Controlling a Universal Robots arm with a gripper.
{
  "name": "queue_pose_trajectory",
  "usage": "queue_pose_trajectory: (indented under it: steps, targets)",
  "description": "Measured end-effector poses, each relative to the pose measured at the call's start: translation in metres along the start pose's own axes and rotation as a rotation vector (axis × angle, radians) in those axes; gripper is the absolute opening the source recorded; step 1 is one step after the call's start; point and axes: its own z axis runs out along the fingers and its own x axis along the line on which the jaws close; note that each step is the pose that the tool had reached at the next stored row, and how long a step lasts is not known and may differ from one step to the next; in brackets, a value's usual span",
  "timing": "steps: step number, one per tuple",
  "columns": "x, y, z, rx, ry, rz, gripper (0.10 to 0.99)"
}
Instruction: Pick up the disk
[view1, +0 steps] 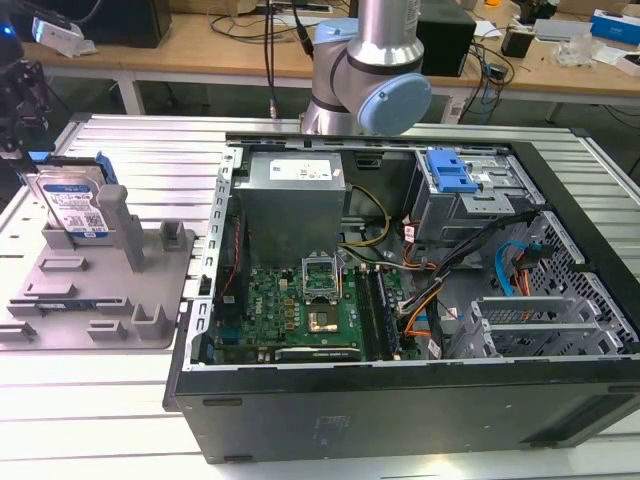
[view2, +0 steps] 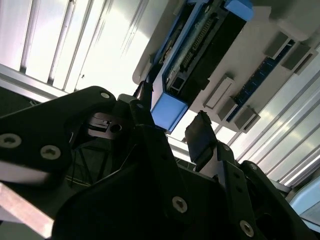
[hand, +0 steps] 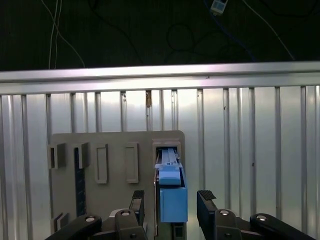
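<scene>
The gripper held its two black fingers spread. The disk stood on edge in the gap between them, its blue side rail facing the first wrist camera. A slim strip of space showed on each side of the rail, so neither fingertip pressed the disk. In the second wrist view the fingers again flanked the rail's blue end. One tip sat just beside it and the other stood a little off, while the disk's dark circuit side ran away from the gripper.

Under the fingers, the disk sat in a socket at one end of the grey plastic fixture. Beyond the disk on one side lay a row of rectangular slots and low posts. A narrow blue circuit board lay in a slot near the fixture's far end.

The fixture rested on the ribbed aluminium table, whose slats ran outward past the fingers to a bright edge rail.

In the exterior view the disk stood upright at the back corner of the fixture, its white-and-blue label showing. Well apart from it, toward the exterior view's right, an open computer case lay on the table. It exposed a green motherboard, a grey power supply and a blue drive bay bracket. The robot arm rose behind the case.
</scene>
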Motion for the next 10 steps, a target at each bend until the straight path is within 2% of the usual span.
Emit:
queue_pose_trajectory:
  steps: [10]
  targets:
    - [-0.0003,0.0000,0.0077,0.000,0.0000,0.000,0.541]
